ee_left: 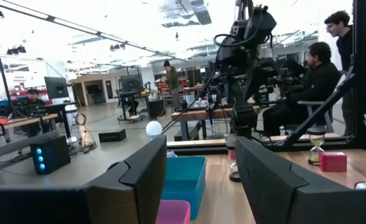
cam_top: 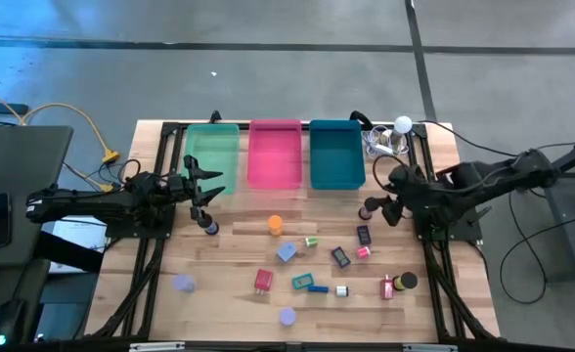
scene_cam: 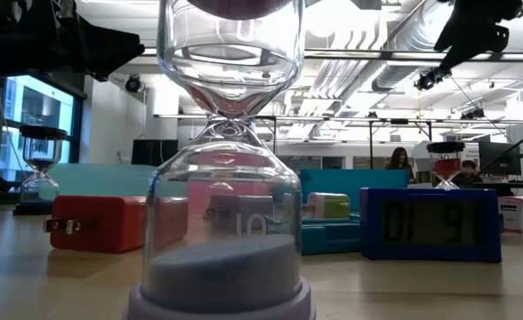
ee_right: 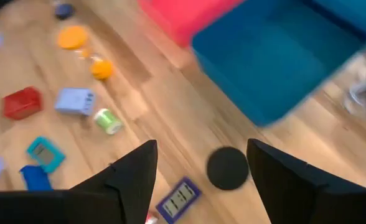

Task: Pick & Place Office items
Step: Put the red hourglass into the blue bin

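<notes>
Several small office items lie scattered on the wooden table: an orange cylinder [cam_top: 275,225], a red block [cam_top: 263,282], a teal block [cam_top: 302,283], black blocks [cam_top: 364,235], and lavender discs [cam_top: 287,316]. My right gripper [cam_top: 383,203] is open and hovers above a dark round cap [ee_right: 227,168], which stands on the table in front of the teal tray. The cap shows just ahead of the gap between the fingers [ee_right: 136,171]. My left gripper [cam_top: 214,183] is open and held above the table in front of the green tray [cam_top: 212,156]. Another dark-capped piece [cam_top: 210,227] stands below and nearer than it.
Green, pink [cam_top: 275,154] and teal [cam_top: 336,154] trays stand side by side at the far edge. A white ball with cables [cam_top: 403,124] sits at the far right corner. In the low view an hourglass [scene_cam: 230,178] fills the foreground. People [ee_left: 320,81] are in the room beyond.
</notes>
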Action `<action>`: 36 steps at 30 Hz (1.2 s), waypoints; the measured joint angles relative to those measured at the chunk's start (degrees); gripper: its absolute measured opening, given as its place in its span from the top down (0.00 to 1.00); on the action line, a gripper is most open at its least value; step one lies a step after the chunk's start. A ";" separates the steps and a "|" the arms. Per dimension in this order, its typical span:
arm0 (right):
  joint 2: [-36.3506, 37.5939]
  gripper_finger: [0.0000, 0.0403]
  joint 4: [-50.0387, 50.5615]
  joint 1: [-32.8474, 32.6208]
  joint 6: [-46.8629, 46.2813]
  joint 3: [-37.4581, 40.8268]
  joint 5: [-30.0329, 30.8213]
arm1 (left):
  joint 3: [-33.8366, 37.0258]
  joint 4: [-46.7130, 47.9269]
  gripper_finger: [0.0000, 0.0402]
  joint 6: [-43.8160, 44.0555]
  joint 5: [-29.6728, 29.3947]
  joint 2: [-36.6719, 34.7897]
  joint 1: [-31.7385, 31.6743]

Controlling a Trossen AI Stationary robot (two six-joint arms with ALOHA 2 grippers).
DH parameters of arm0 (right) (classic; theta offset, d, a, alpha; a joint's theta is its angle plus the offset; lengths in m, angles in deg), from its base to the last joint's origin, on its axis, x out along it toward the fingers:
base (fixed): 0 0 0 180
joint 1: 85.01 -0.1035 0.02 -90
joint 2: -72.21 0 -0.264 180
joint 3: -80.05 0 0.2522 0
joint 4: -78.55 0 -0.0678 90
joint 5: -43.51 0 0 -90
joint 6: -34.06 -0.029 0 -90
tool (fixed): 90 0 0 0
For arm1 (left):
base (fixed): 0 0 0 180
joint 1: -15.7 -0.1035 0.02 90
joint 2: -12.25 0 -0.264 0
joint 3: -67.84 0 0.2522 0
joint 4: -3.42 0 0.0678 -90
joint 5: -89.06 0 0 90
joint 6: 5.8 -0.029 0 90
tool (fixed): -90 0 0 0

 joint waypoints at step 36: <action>-18.75 0.42 3.85 17.69 2.87 -0.39 -15.20 | 0.00 1.99 0.54 11.82 0.04 0.00 0.00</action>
